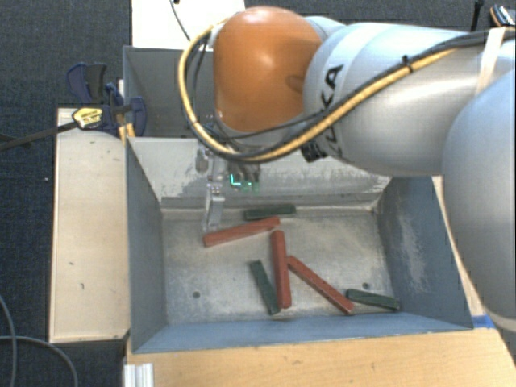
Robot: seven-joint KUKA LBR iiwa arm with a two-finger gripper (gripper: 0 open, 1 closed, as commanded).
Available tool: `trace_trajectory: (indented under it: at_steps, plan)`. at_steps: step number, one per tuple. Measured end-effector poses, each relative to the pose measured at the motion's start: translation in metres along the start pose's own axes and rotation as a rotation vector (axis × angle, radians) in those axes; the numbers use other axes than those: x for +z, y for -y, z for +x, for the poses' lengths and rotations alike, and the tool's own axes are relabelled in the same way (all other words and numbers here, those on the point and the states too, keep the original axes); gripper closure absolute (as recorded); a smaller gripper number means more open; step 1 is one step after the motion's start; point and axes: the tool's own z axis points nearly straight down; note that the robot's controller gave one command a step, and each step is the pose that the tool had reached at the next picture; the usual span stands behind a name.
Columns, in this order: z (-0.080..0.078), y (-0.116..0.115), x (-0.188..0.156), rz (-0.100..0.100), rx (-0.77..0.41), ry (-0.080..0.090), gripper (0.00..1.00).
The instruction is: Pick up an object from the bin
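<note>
My gripper [214, 221] hangs below the orange dome at the back left of the bin. Its tip is right above the left end of a red stick [242, 232] that lies nearly level on the floor. Just behind that stick, against the back wall, lies a short dark green stick [270, 212]. A second red stick [280, 268] stands lengthwise in the middle, its far end close to the first one.
Toward the front lie a dark green stick [264, 287], a slanted red stick [318, 285] and another dark green stick [372, 299] at the front right. The arm and its cables cover the bin's back right.
</note>
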Motion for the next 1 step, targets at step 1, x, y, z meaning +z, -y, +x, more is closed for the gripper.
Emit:
trace_trajectory:
  at_steps: [1]
  plan:
    - [-0.002,0.0013,-0.0047,-0.001,0.005,0.008,0.0]
